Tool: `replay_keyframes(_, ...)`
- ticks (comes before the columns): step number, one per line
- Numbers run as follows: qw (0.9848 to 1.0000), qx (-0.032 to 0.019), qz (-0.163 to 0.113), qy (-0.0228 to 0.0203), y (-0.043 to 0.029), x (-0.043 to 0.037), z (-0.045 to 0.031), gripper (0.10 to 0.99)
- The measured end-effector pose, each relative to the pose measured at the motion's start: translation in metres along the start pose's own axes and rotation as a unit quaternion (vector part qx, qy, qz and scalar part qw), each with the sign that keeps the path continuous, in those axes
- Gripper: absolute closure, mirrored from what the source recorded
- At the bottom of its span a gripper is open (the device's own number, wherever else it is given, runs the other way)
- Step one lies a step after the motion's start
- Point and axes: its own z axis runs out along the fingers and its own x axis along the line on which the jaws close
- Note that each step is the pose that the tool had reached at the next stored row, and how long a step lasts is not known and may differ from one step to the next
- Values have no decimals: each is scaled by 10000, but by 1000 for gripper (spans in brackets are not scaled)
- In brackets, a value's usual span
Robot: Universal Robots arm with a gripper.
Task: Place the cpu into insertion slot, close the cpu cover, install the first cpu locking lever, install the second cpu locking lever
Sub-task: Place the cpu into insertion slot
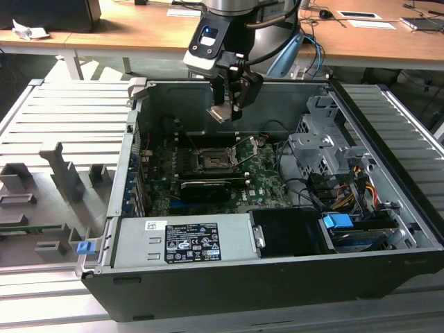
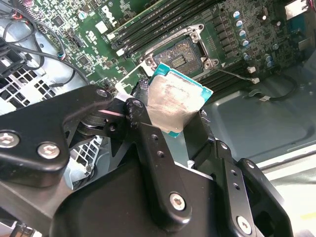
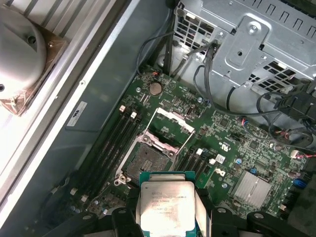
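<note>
Nearest in the exterior view, at the lower left of the frame, a small blue block [image 1: 84, 246] sits on a grey slatted bench [image 1: 62, 118]. Beside it, across the lower middle, the grey power supply [image 1: 184, 239] with its white label lies along the front of the open computer case [image 1: 277, 291]. Just beyond, a blue clip [image 1: 338, 222] sits among cables at the lower right of the frame. A long black card [image 1: 205, 187] stands on the green motherboard [image 1: 267, 184].

Behind the card, at the centre of the frame, is the insertion slot [image 1: 215, 161], a square black socket with its contact field exposed. The cpu cover [image 1: 248, 148] is swung up and open at the slot's edge on the exterior view's right. In the first wrist view its windowed frame tilts up past the socket.

Above the slot and well apart from the board, in the upper middle of the frame, hangs the gripper [image 1: 226, 112]. Its black fingers [image 2: 148, 138] are clamped on opposite edges of the cpu [image 2: 175, 101]. The chip is held tilted, and its silver face with a teal border shows in both wrist views.

Farthest off, a wooden desk [image 1: 139, 35] runs along the top of the frame.
</note>
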Motion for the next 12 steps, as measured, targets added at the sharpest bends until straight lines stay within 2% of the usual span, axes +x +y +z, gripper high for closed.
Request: replay_keyframes(12,10000,0,41,-4,0,0,3,557)
